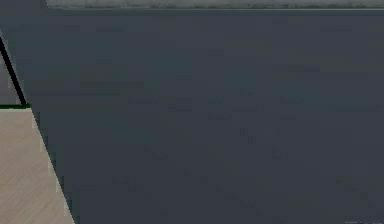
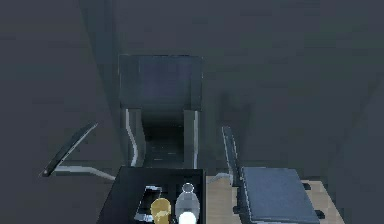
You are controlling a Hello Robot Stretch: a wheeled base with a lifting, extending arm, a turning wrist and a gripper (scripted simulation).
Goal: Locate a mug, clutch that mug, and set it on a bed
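Chair (image 2: 160,95) against dark wall, small yellow thing (image 2: 160,210) at arm side view's bottom, just beside white thing (image 2: 187,207), end effector (image 2: 151,202) not in view, cannot tell if holding anything

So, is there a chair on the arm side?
Yes, a dark chair with armrests stands at the arm side view's middle.
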